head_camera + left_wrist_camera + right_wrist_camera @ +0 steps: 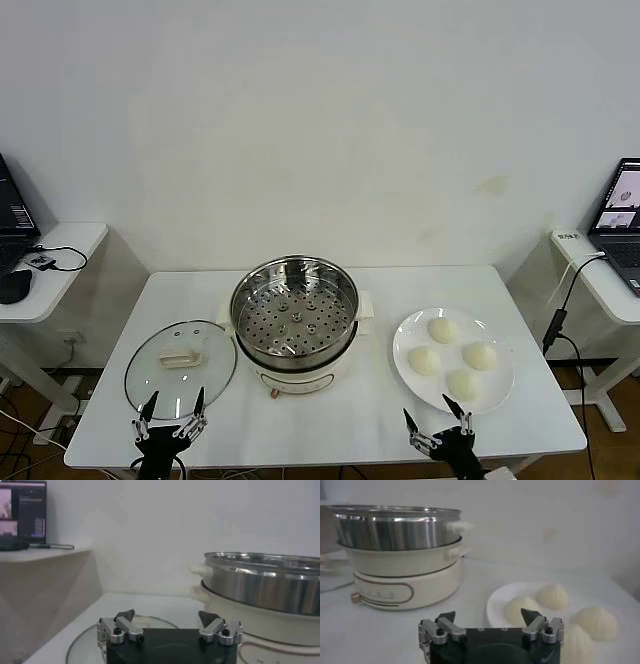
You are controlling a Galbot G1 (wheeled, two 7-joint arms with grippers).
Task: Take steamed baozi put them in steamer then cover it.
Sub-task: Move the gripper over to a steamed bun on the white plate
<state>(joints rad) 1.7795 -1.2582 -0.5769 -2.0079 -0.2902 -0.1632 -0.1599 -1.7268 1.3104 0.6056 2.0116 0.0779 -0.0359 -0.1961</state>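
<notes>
Several pale round steamed baozi (pixel 442 328) lie on a white plate (pixel 404 350) at the table's right. The steamer (pixel 236 310), a shiny steel pot with a perforated tray on a white base, stands uncovered mid-table. Its glass lid (pixel 180 358) lies flat to the left. My left gripper (pixel 174 400) hovers open at the front edge, just before the lid. My right gripper (pixel 436 412) is open in front of the plate. In the left wrist view the gripper (pixel 166 615) faces the lid (pixel 85 640) and steamer (pixel 260 580). In the right wrist view the gripper (pixel 488 614) faces the baozi (pixel 552 596) and steamer (pixel 395 530).
White side tables flank the work table: the left one (pixel 50 245) carries a laptop and cable, the right one a laptop (pixel 620 215) with a cable hanging down. Both grippers sit at the table's front edge (pixel 320 462).
</notes>
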